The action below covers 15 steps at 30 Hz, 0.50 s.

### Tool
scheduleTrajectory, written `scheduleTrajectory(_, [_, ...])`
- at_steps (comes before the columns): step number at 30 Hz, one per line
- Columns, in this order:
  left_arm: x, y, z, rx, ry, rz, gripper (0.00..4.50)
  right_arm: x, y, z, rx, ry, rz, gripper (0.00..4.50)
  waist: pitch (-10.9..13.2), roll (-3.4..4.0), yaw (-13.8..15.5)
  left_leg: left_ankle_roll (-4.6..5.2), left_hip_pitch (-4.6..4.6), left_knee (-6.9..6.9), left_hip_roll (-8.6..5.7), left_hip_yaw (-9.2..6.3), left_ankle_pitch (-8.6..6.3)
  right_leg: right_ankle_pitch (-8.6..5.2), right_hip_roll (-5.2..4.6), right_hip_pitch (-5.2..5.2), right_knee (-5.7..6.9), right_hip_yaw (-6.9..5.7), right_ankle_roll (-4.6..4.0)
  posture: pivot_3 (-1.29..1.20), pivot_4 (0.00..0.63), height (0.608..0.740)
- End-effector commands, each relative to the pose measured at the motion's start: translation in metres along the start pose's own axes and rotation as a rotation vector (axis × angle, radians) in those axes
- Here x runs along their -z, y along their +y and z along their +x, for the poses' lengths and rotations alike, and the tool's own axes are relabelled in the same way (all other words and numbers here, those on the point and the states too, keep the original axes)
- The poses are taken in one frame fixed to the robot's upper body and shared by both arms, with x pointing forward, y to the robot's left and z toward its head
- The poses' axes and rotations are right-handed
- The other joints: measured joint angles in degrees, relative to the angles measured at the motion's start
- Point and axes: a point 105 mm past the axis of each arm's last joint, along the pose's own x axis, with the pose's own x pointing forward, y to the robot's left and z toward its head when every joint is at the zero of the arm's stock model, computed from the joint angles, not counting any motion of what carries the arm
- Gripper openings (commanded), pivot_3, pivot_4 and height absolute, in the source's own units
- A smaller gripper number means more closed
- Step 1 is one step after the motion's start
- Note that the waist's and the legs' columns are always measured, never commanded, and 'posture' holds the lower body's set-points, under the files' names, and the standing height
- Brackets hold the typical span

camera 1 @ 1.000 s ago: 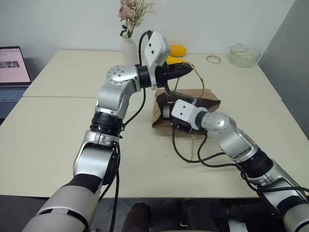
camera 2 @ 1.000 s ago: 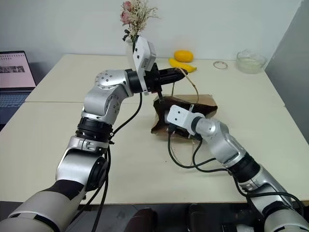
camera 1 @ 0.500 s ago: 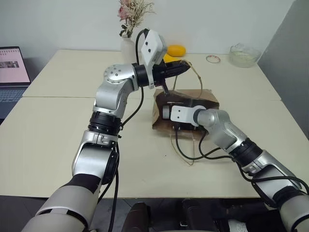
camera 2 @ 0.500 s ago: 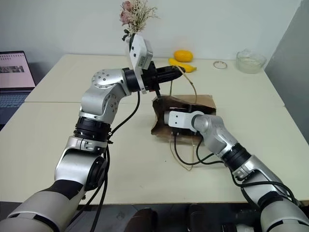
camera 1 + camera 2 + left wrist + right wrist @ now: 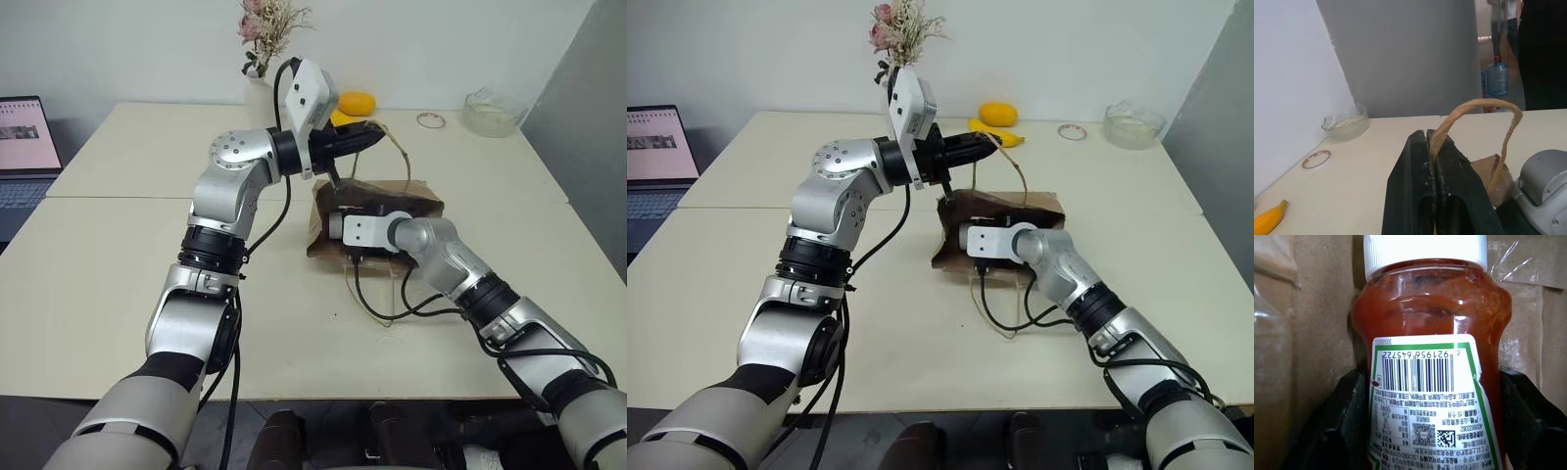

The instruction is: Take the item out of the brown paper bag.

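The brown paper bag [image 5: 421,204] stands upright at mid-table, its mouth open upward. My left gripper [image 5: 1428,134] hovers above the bag, shut on its pale cord handle [image 5: 1474,103] and holding the loop up. My right gripper [image 5: 1436,396] reaches into the bag's mouth, with its white wrist [image 5: 367,230] at the opening. Inside is the item [image 5: 1430,308], a red bottle with a white cap and a barcode label. One black finger [image 5: 1347,411] presses its side, and the other finger sits against the opposite side.
Beyond the bag, at the back of the table [image 5: 118,264], are a banana [image 5: 345,119], a yellow fruit [image 5: 360,102], a white vase of dried flowers [image 5: 260,98], a small ring [image 5: 430,119] and a glass bowl [image 5: 495,113]. A laptop [image 5: 24,147] stands at the far left.
My right arm has pushed forward and down into the bag's mouth and its wrist has rolled. The left gripper has held still with the handle.
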Motion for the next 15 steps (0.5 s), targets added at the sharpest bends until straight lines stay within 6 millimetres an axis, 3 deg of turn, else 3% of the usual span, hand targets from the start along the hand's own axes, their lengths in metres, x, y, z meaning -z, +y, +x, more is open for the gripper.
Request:
scheduleTrajectory(1, [-0.015,0.003,-0.003,-0.008,-0.037,0.057,0.00,-0.016,-0.020,-0.017,0.051,-0.099,0.027,3.14,0.01,0.01,-0.01,0.00,0.00,0.00,0.00,0.00,0.00,0.00,0.00,-0.01,0.00,0.01,0.00,0.00,0.150,0.740])
scheduleTrajectory(10, [-0.009,0.005,-0.005,-0.019,-0.011,0.077,0.00,-0.049,-0.044,-0.066,0.035,-0.346,0.120,3.14,0.03,0.05,0.08,0.00,-0.04,-0.01,0.00,-0.02,0.00,-0.01,0.01,-0.04,0.01,-0.03,0.02,0.00,0.150,0.740])
scheduleTrajectory(15, [-0.005,0.004,-0.005,-0.021,0.000,0.083,0.00,-0.063,-0.043,-0.097,-0.036,-0.490,0.123,3.14,0.04,0.05,0.14,0.00,-0.05,-0.01,-0.01,-0.02,0.00,-0.02,0.00,-0.04,-0.01,-0.05,0.03,0.00,0.150,0.740])
